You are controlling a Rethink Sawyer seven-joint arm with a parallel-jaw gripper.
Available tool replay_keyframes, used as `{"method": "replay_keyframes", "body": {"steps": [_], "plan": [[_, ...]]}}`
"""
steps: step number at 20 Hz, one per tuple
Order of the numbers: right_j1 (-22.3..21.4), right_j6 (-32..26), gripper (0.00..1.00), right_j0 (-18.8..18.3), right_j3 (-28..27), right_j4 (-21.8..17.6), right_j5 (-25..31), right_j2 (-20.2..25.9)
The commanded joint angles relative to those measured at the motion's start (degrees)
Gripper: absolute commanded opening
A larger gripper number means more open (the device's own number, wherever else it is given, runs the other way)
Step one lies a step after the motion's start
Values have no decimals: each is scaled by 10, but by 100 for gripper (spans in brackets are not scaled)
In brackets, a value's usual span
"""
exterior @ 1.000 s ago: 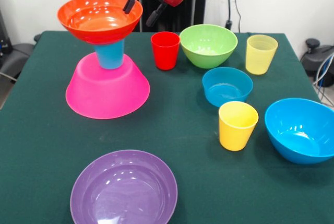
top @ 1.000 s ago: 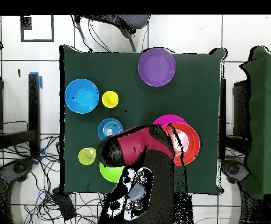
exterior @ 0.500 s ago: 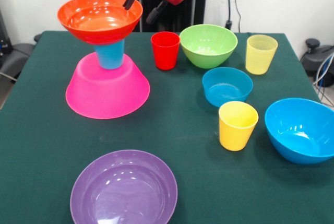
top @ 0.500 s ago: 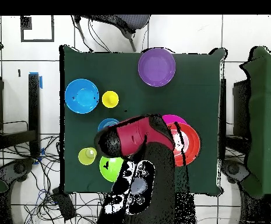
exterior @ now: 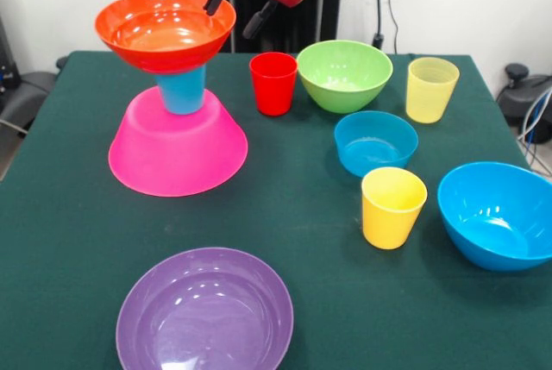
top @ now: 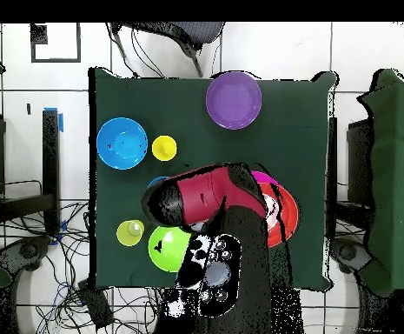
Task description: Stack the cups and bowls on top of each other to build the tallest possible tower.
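Note:
The tower stands at the left: a big pink bowl (exterior: 177,153) turned upside down, a blue cup (exterior: 183,90) on it, and an orange bowl (exterior: 164,29) upright on top. My gripper (exterior: 235,10) hangs open and empty just above the orange bowl's right rim, touching nothing. On the table are a red cup (exterior: 273,83), a green bowl (exterior: 344,74), a pale yellow cup (exterior: 431,89), a small blue bowl (exterior: 375,142), a yellow cup (exterior: 393,207), a larger blue bowl (exterior: 498,213) and a purple bowl (exterior: 205,312). From overhead the arm (top: 201,196) covers part of the orange bowl (top: 285,213).
The green table (exterior: 78,241) carries everything. In the overhead view the purple bowl (top: 234,99), blue bowl (top: 122,143), yellow cup (top: 163,148), green bowl (top: 164,249) and pale yellow cup (top: 129,232) show beside the arm. Cables lie on the floor past the table's edge.
My gripper has risen a little from the orange bowl's right rim and stays open. The arm has swung slightly in the overhead view. The tower and loose pieces have not moved.

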Motion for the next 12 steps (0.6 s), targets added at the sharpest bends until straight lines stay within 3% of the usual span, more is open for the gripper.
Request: {"method": "replay_keyframes", "body": {"steps": [1,7,12], "plan": [[-3,-87,100,-23,-1,29,32,79],[-5,-101,100,-37,-36,47,92,94],[-3,-95,100,-46,-56,54,104,102]]}}
